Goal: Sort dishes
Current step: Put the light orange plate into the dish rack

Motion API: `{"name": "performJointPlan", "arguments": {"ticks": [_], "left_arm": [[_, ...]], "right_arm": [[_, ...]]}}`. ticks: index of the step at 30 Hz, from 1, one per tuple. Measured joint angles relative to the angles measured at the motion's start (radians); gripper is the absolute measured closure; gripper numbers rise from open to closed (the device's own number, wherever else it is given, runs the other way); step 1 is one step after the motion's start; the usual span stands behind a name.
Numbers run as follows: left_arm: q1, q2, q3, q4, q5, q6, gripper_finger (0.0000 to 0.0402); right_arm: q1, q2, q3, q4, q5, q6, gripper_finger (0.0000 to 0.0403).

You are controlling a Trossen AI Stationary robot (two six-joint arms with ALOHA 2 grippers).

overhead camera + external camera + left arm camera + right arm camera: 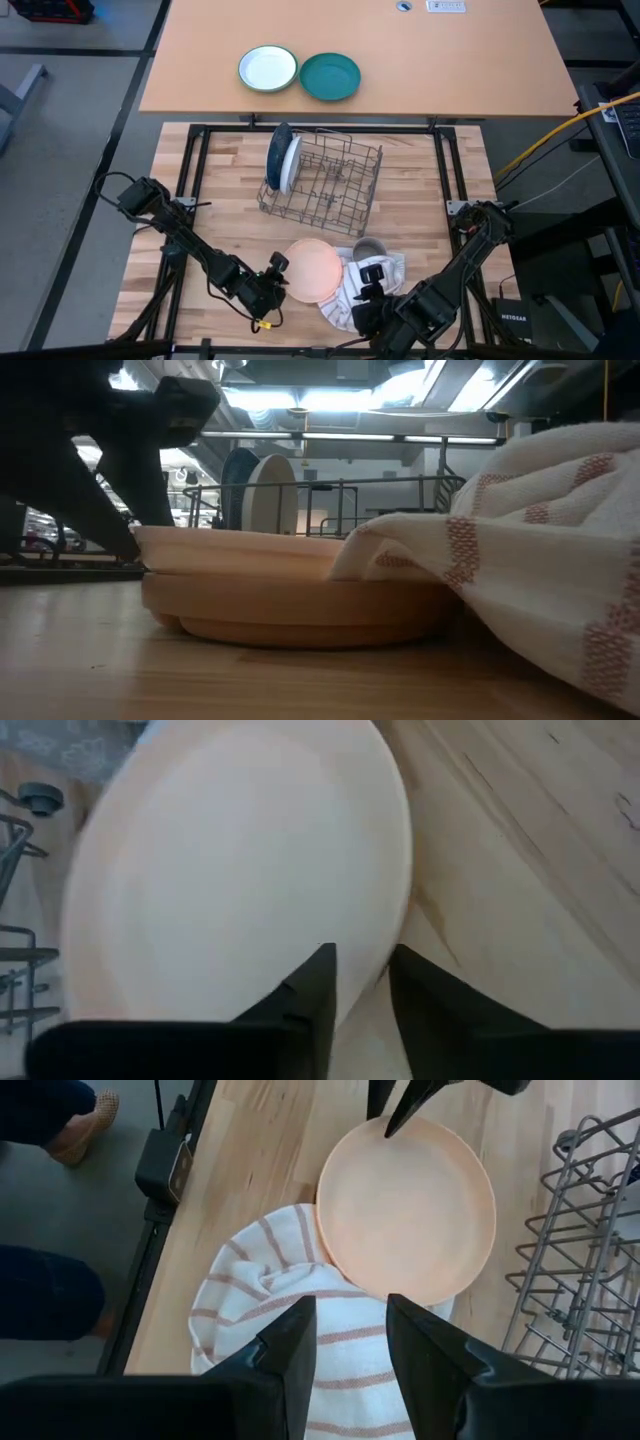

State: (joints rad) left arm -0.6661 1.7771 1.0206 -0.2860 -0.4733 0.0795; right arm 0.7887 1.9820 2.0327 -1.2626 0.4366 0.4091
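High view: the wire dish rack (322, 182) stands on the butcher-block table (410, 170). The blue plate (277, 155) and the white plate (291, 163) stand upright in the rack's end toward the left arm, touching each other. The tan plate (312, 269) lies flat on another tan dish on the robot's side of the rack, one edge on a striped towel (352, 293). A grey mug (370, 250) sits on that towel just beside the tan plate. The left hand (279, 273) is at the tan plate's rim, on the side away from the towel. The right hand (367, 291) hovers over the towel. Beyond the rack, a white bowl (268, 69) and a teal plate (330, 77) sit side by side on a second tabletop.

Low view: the tan plate (290, 595) rests flat, the towel (540, 550) draped over its edge; the two upright plates show behind it in the rack.

Left wrist view: the left hand (362, 985) has its fingers (312, 990) parted, straddling the tan plate's (240, 870) rim without yet clenching it.

Right wrist view: the right hand (350, 1342) is released, its fingers apart above the towel (275, 1295), grasping nothing. The tan plate (410, 1210) lies between towel and rack (585, 1250).
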Motion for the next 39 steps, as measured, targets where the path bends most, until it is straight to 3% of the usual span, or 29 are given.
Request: {"name": "performJointPlan", "arguments": {"ticks": [6, 19, 25, 30, 34, 39], "left_arm": [[0.003, 0.0, 0.0, 0.003, 0.002, -0.062, 0.0393], [-0.053, -0.001, 0.046, 0.069, 0.002, -0.174, 0.0399], [-0.068, -0.003, 0.128, 0.066, -0.002, -0.206, 0.04], [-0.079, -0.003, 0.176, 0.063, 0.003, -0.203, 0.04], [-0.08, -0.003, 0.185, 0.059, 0.018, -0.203, 0.04], [-0.079, -0.003, 0.186, 0.059, 0.018, -0.204, 0.0401]], "right_arm": [[0.0, 0.0, 0.0, 0.014, 0.008, -0.041, 0.0276], [-0.007, 0.013, 0.0, 0.076, 0.063, -0.286, 0.0276], [-0.054, 0.076, 0.0, 0.096, -0.091, -0.442, 0.0276], [-0.113, 0.112, 0.0, 0.096, -0.135, -0.545, 0.0276], [-0.155, 0.116, 0.0, 0.105, -0.159, -0.573, 0.0276], [-0.194, 0.116, 0.0, 0.119, -0.269, -0.575, 0.0276]]}}
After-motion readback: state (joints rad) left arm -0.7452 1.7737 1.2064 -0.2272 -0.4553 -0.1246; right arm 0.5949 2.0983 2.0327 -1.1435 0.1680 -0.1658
